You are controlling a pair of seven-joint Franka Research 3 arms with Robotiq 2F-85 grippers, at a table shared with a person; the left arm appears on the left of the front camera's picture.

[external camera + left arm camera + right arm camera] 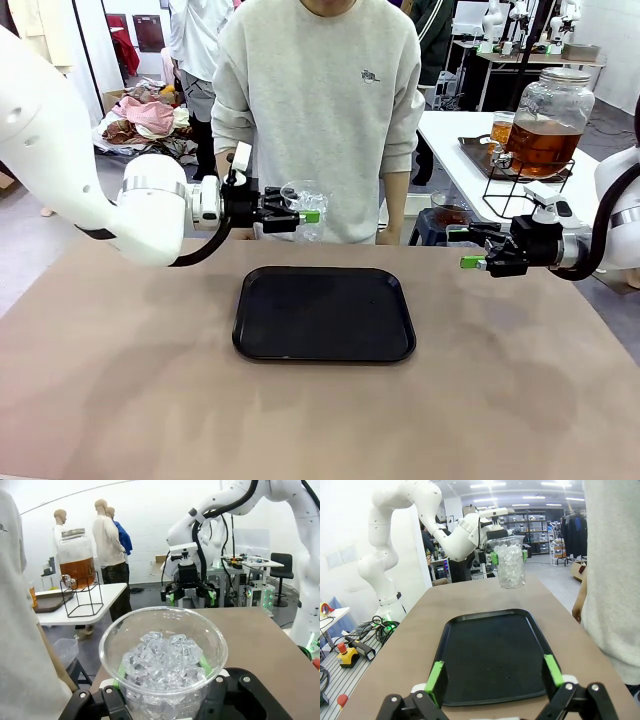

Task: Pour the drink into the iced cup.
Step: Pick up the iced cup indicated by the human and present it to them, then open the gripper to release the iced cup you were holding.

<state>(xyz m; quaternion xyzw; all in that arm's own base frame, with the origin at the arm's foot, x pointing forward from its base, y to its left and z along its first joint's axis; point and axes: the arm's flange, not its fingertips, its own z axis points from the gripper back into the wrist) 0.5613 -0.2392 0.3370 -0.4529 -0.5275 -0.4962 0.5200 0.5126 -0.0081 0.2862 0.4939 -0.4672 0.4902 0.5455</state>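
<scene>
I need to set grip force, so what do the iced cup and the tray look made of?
The iced cup, held in the left hand, looks like thin clear plastic: see-through wall, rolled rim, ice visible inside. The tray looks like matte black moulded plastic with a raised lip, though the look leaves it open.

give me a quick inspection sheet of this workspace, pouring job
surface: brown table, a black tray lying flat at its middle, nothing on the tray
job's things: clear cup of ice held upright above the table; drink dispenser jar on a wire stand on a white side table
clutter: nothing seen
grippers: left gripper shut on the cup of ice; right gripper open, holding nothing, to the right of the tray
cables: black hose along each wrist; loose cables on the metal bench by the left arm's base
surroundings: person standing at the far side
</scene>
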